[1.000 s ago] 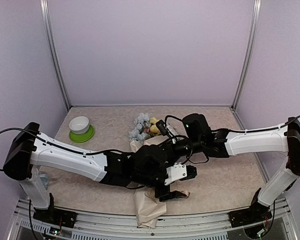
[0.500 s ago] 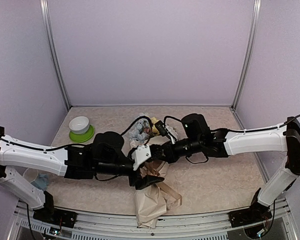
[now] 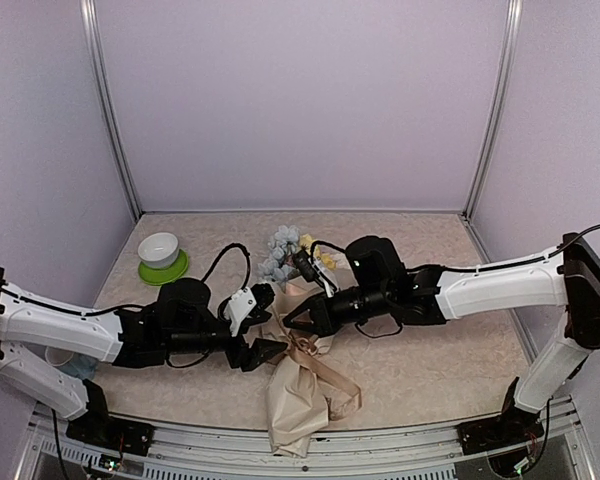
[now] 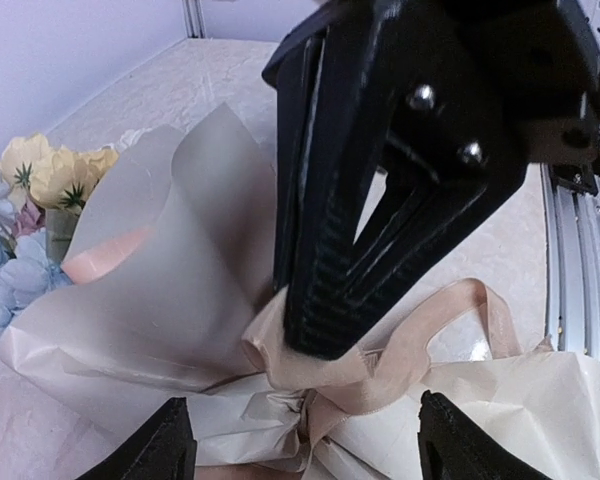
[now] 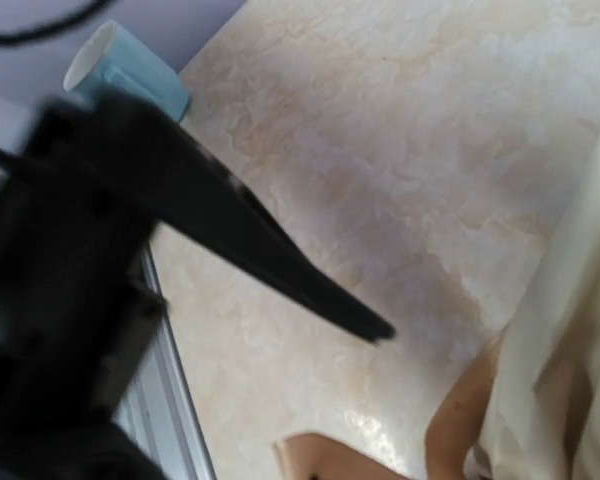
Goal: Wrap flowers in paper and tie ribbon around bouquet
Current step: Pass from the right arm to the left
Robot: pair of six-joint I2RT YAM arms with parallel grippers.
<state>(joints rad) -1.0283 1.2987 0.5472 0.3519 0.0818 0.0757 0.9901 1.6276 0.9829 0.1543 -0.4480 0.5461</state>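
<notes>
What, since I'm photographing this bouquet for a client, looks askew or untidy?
The paper is crumpled at its lower end, which hangs over the near edge of the table. The ribbon bow looks loose, one tail straggling off to the right.

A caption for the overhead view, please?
Paper-wrapped bouquet with left tool open beside it and right tool shut at its ribbon.
</notes>
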